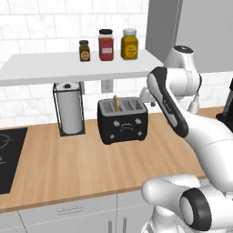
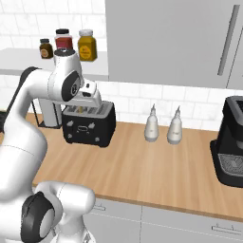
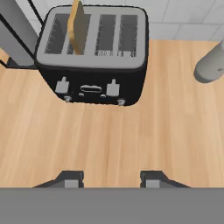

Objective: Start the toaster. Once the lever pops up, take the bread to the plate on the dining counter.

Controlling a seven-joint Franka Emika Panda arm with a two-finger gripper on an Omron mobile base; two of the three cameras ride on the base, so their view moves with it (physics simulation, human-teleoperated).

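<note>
Wood counter (image 3: 131,144) under spread-fingered gripper (image 3: 113,179), black toaster (image 3: 92,57) ahead, bread (image 3: 78,27) upright in one slot

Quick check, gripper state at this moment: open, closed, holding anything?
Gripper: open and holding nothing; its fingertips stand apart above the bare wood counter, short of the toaster.
</note>
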